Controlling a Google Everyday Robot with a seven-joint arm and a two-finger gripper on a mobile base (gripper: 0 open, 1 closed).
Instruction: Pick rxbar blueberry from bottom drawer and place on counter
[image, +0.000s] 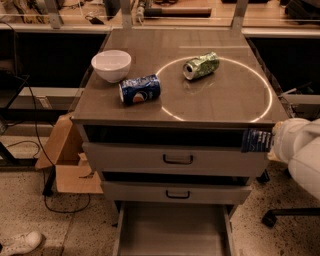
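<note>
Pincer (273, 142) is pinching the rxbar blueberry (256, 141), holding it just below the worktop (225, 97) at its front right corner. Down to its left, the bottom drawer (172, 232) is standing open, so the pick looks done; lifting is under way and placing is still waiting. Up-left, Pepsi can (140, 90), green can (201, 65) and white bowl (111, 65) are sitting well apart from it.

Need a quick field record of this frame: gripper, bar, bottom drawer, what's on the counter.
gripper: right of the cabinet, just below counter height, jaws closed on the snack bar
snack bar: in the air by the front right corner, not yet on the counter
bottom drawer: open, nothing visible inside
on counter: white bowl, blue can on its side, green can on its side
</note>
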